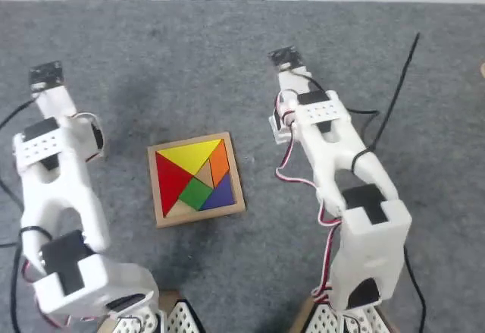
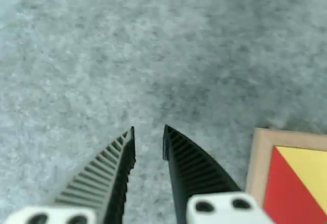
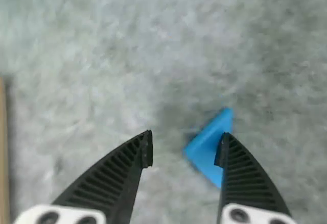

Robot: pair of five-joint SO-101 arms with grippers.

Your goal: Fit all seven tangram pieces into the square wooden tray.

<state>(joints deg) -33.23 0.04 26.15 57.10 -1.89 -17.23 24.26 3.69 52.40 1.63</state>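
One blue piece (image 3: pixel 209 142) lies loose by a finger of the right gripper (image 3: pixel 186 134), which is partly open and empty, probably set to grab. Left gripper (image 2: pixel 148 128) is slightly open and empty, tray (image 2: pixel 258 157) beside it.

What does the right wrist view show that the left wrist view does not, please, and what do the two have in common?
Right wrist view: a light blue piece lying on the carpet between the open fingers of the right gripper, close to one of them. Left wrist view: a corner of the wooden tray with a red piece and a yellow piece set in it, beside the left gripper. Both: grey carpet beneath an open gripper that holds nothing.
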